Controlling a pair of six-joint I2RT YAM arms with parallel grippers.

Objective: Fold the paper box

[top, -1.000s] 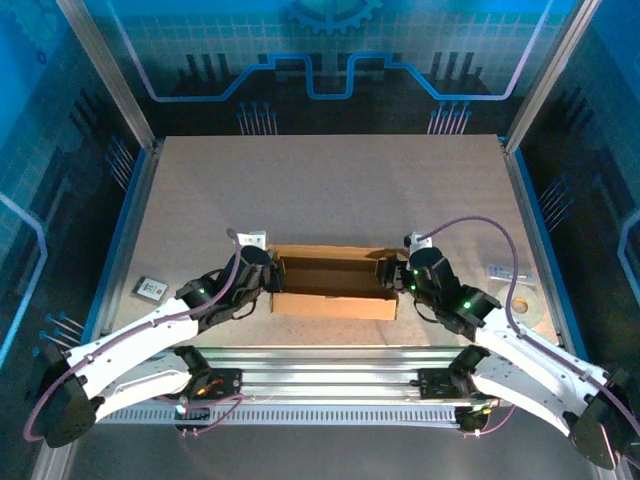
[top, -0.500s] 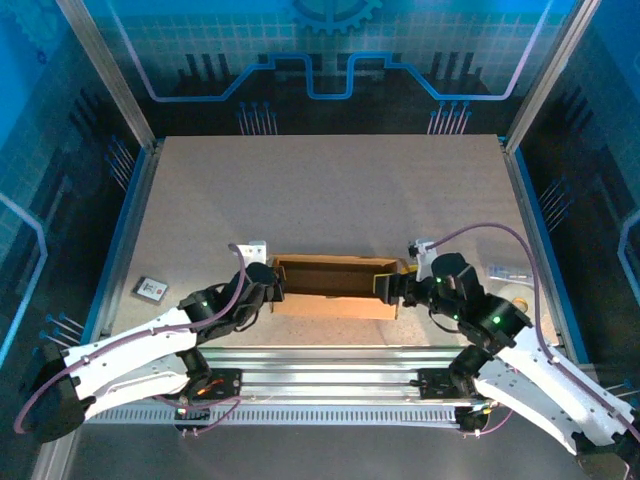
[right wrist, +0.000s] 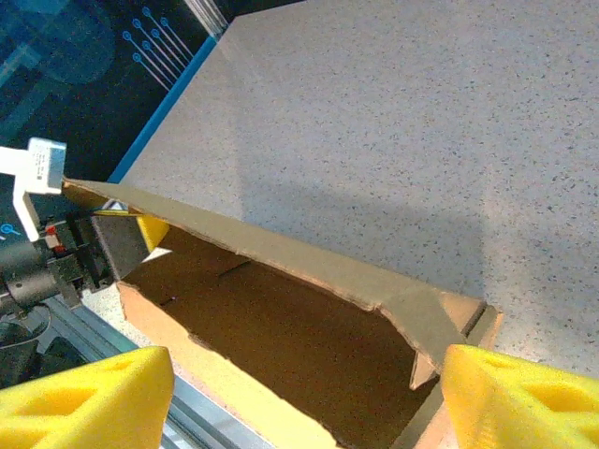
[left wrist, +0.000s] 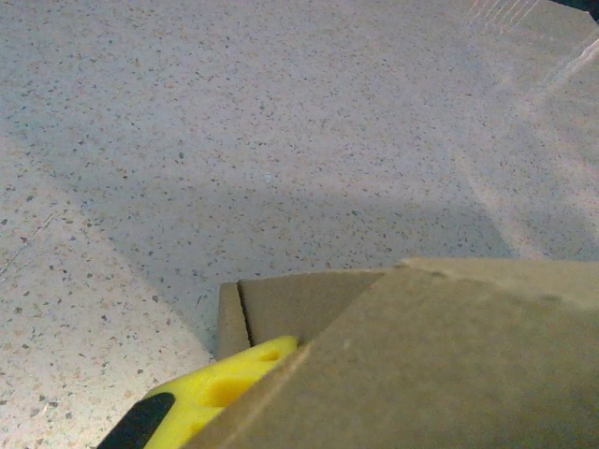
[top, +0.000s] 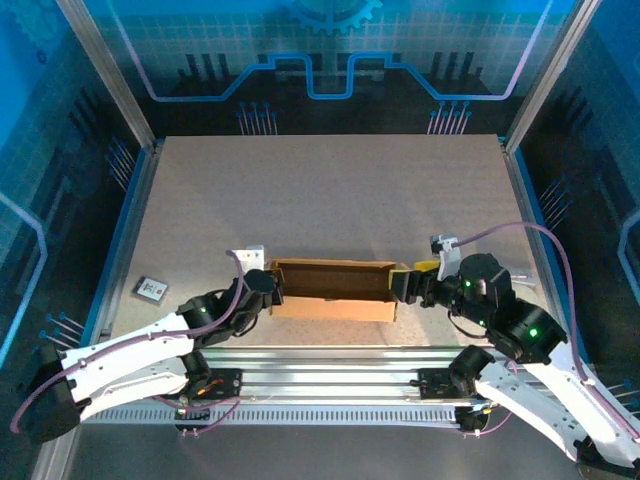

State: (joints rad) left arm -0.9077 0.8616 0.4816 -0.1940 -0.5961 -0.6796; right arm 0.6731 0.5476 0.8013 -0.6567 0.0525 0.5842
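Noted a small card [top: 150, 288] near the left edge of the counter [top: 330, 190], well apart from all else. Traced the left arm [top: 130, 350] from the lower left corner of the top view up to the left end of the box [top: 335, 300]. In the left wrist view, caught one of the left fingers [left wrist: 225, 383], yellow, at the bottom edge, with a brown panel of the box lying against it and covering the lower right of the frame. Found the left gripper clenched on that panel.

Found the box in the lower middle of the top view, close to the counter's near edge, long side running left to right, open on top, walls upright, dark inside. In the right wrist view, looked along its length: brown floor mid-frame, a long wall standing above it, a yellow left finger tucked at the far end in the upper left.

Saw the right fingers [right wrist: 84, 393] released, spread wide at the two bottom corners of that view, the box's right end between them. Traced the right arm [top: 540, 360] down from there to the lower right corner of the top view.
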